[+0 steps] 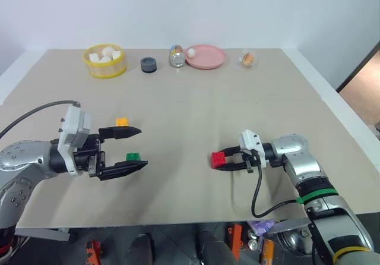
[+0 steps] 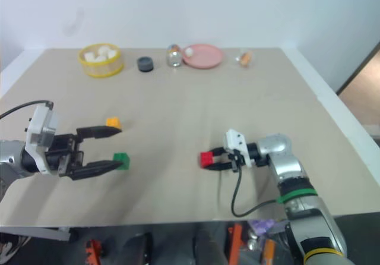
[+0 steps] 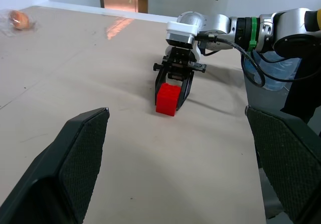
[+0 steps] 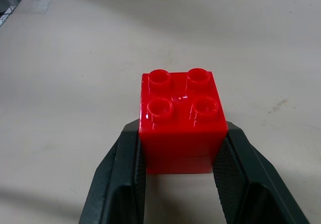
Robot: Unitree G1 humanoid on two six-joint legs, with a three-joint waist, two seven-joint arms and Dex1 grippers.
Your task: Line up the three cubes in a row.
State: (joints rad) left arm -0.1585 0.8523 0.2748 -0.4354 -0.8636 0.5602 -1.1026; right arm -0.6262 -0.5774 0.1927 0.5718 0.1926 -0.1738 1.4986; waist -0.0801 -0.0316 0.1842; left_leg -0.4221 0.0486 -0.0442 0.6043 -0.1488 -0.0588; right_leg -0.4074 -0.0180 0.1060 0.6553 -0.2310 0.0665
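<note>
The red cube (image 1: 217, 158) sits low at the table surface right of the middle, studs up, with my right gripper (image 1: 219, 163) shut on its two sides (image 4: 181, 118). My left gripper (image 1: 142, 148) hangs open at the left and points right, with nothing between its fingers (image 3: 80, 153). The green cube (image 1: 133, 157) lies on the table just behind its lower finger. Just beyond its upper finger is the yellow-orange cube (image 1: 122, 122). From the left wrist the red cube (image 3: 168, 99) shows straight ahead in the right gripper (image 3: 173, 96).
Along the table's far edge stand a yellow basket (image 1: 105, 68) of white lumps, a dark round puck (image 1: 148, 65), a small jar (image 1: 177, 56), a pink plate (image 1: 208, 60) with a white ball, and a clear wrapped item (image 1: 248, 58). The table's front edge runs close below both arms.
</note>
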